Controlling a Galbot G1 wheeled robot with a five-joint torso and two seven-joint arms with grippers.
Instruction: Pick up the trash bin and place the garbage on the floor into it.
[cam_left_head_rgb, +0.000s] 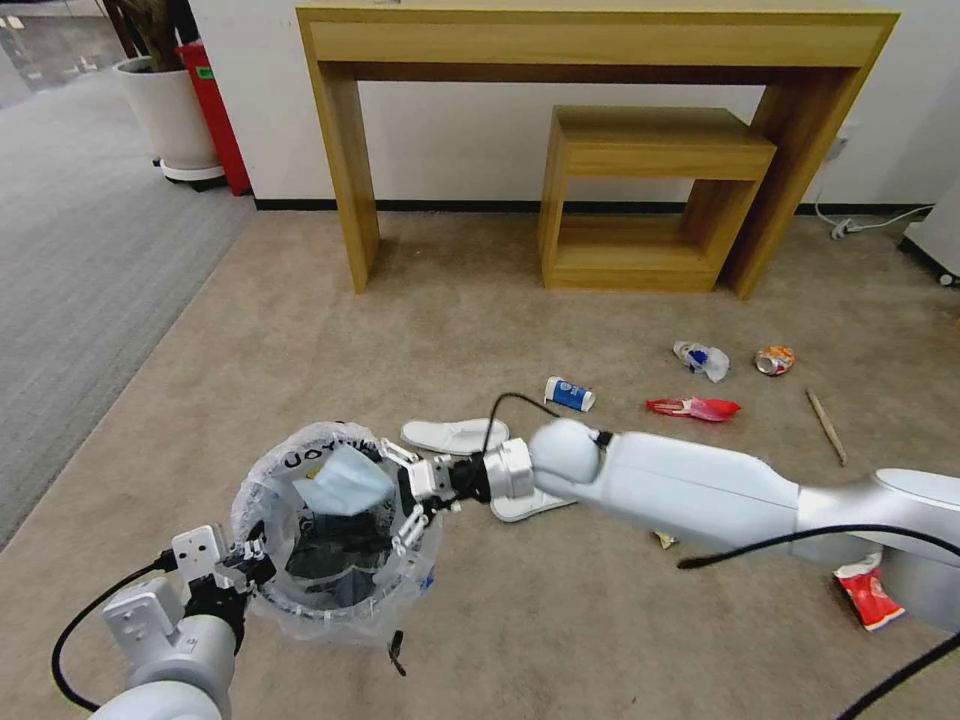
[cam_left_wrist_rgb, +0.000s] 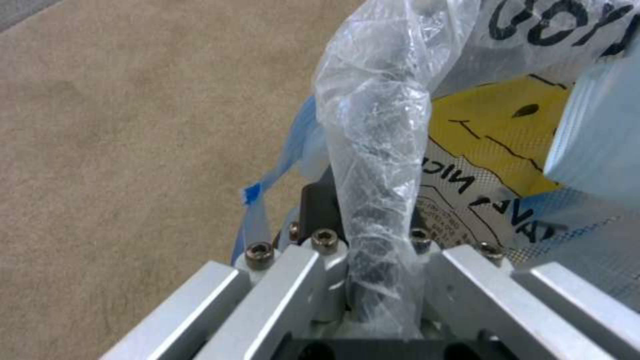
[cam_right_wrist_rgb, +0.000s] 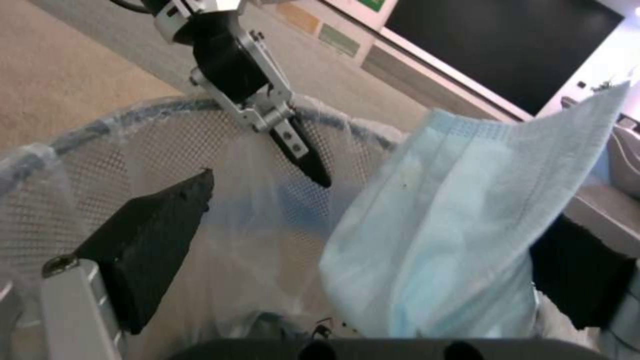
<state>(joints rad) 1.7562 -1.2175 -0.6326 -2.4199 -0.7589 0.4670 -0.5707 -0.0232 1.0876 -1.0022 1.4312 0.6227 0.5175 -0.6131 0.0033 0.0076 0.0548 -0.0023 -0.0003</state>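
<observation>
Beige short carpet covers the room where I am working, and a big yellow wooden desk with a wooden step shelf under it stands at the white wall.

I hold the small round trash bin with the clear crinkly plastic bag up near me. My left gripper is pinched tight on its rim, and in the left wrist view I see the bag bunched between the jaws.

My right gripper reaches over the right edge of the bin. Its black fingers are spread wide apart. A light blue face mask hangs over the bin's mouth, leaning on one finger.

More trash lies on the carpet. Two white slippers sit just past the bin, one partly under my right arm. Beyond them are a blue and white paper cup, a red wrapper, a small crumpled clear bottle, a crushed orange can and a thin wooden stick. Another red wrapper lies close on my right.
</observation>
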